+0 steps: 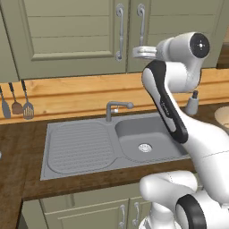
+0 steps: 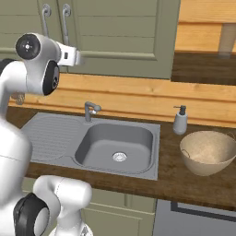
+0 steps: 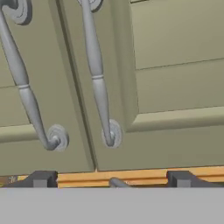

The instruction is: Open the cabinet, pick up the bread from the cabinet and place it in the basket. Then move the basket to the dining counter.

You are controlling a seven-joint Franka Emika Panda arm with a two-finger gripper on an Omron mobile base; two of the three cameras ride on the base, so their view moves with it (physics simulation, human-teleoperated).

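The cabinet (image 1: 67, 36) hangs above the sink with both sage-green doors shut. Its two curved silver handles (image 3: 97, 74) run side by side at the seam. My gripper (image 1: 135, 52) is raised in front of the right door, close to that handle's lower end, and is open with nothing between its fingers (image 3: 183, 178). From the right base view the gripper (image 2: 78, 57) points at the doors below the handles (image 2: 66, 20). The round beige basket (image 2: 208, 152) stands on the dark counter right of the sink, holding nothing. The bread is hidden behind the shut doors. A dark-brown slab (image 2: 203, 69) farther back right is a shelf on the wall.
A grey sink (image 2: 115, 147) with a faucet (image 2: 90, 110) and drainboard lies below the gripper. A soap dispenser (image 2: 180, 120) stands beside the basket. Utensils (image 1: 17, 105) hang on the wood backsplash at the left. Low cabinets (image 1: 120, 214) sit under the counter.
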